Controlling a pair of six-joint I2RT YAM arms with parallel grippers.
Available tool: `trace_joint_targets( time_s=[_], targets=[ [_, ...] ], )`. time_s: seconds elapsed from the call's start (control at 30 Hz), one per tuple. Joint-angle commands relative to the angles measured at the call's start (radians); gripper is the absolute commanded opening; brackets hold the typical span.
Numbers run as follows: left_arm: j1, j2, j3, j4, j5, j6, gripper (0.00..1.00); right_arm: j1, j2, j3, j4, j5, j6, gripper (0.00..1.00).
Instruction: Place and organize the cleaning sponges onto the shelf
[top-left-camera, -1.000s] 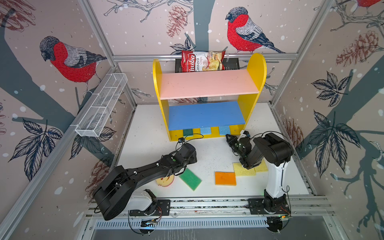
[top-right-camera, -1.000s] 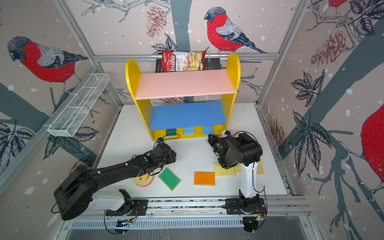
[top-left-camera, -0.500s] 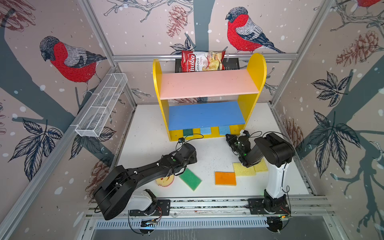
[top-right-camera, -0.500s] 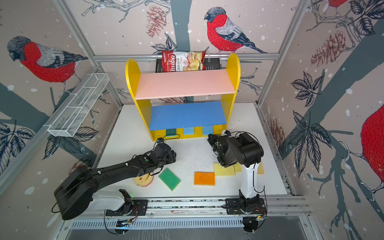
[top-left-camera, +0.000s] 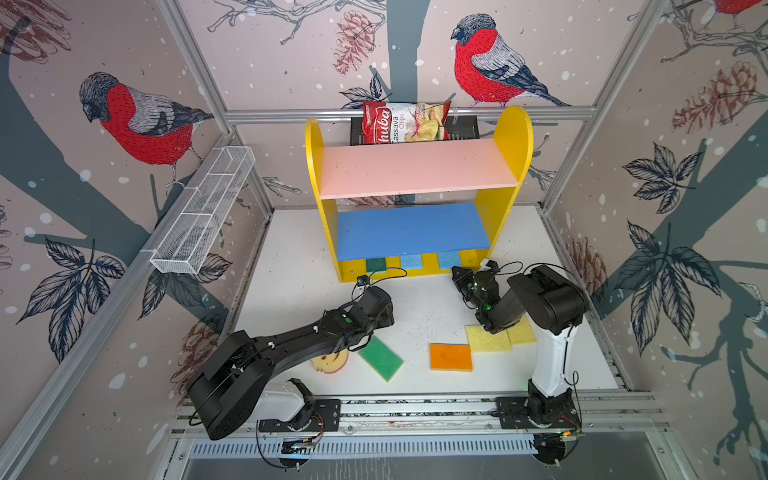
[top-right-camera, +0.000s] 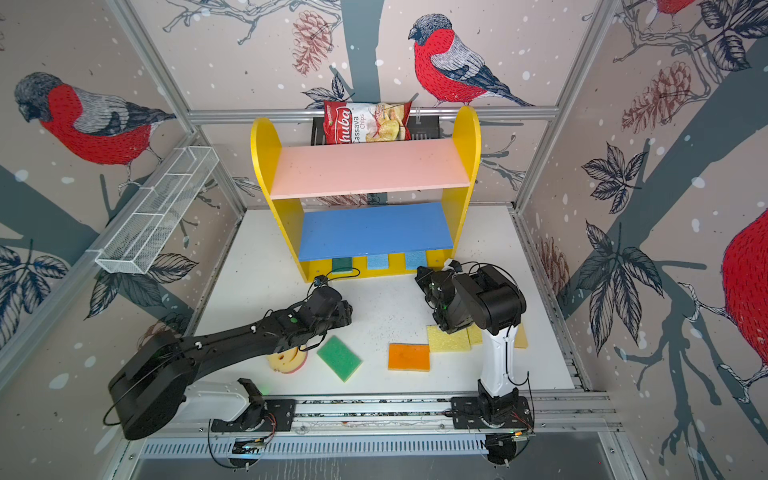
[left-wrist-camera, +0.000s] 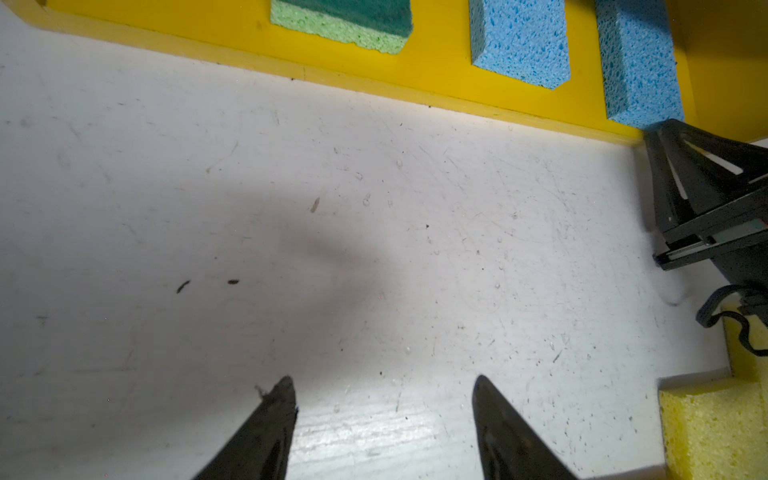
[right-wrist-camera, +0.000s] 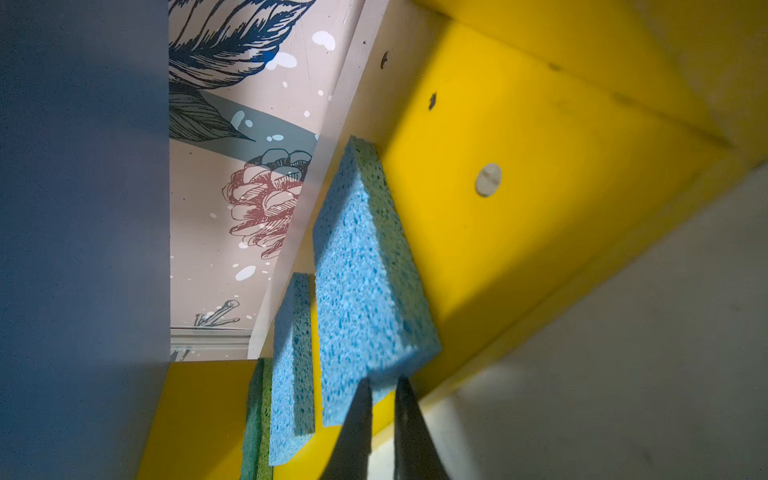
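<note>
The shelf stands at the back, and on its yellow base lie a dark green sponge and two light blue sponges. My right gripper is at the near edge of the rightmost blue sponge, jaws a narrow slit apart. Whether they pinch it does not show. My left gripper hangs open over bare table in front of the shelf. On the table lie a green sponge, an orange one, two yellow ones and a round smiley sponge, partly under the left arm.
A red-white chips bag rests in a black basket behind the shelf. A white wire basket hangs on the left wall. The right arm's elbow stands over the yellow sponges.
My right gripper has edged a little toward the shelf's base and its jaws have eased slightly apart. The left arm has not moved.
</note>
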Motion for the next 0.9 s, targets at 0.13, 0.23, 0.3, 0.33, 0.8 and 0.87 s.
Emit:
trace_joint_targets(
  time_s=[0.13, 0.23, 0.3, 0.33, 0.8, 0.87],
  targets=[
    [0.001, -0.003, 0.000, 0.005, -0.007, 0.002, 0.67, 0.004, 0.025, 0.011, -0.164, 0.033, 0.005, 0.15],
    [0.002, -0.003, 0.000, 0.003, -0.006, 0.002, 0.67, 0.004, 0.027, 0.013, -0.164, 0.029, 0.004, 0.15],
    [0.002, -0.003, -0.001, 0.002, -0.007, 0.003, 0.67, 0.004, 0.028, 0.011, -0.164, 0.031, 0.004, 0.15],
    [0.002, -0.003, -0.001, 0.002, -0.007, 0.002, 0.67, 0.004, 0.028, 0.010, -0.163, 0.033, 0.005, 0.15],
    [0.002, -0.034, 0.006, -0.014, -0.015, 0.005, 0.67, -0.004, -0.044, -0.024, -0.210, -0.017, -0.014, 0.15],
    [0.001, -0.050, 0.011, -0.024, -0.024, 0.008, 0.67, -0.005, -0.081, -0.038, -0.222, -0.022, -0.032, 0.15]
  ],
)
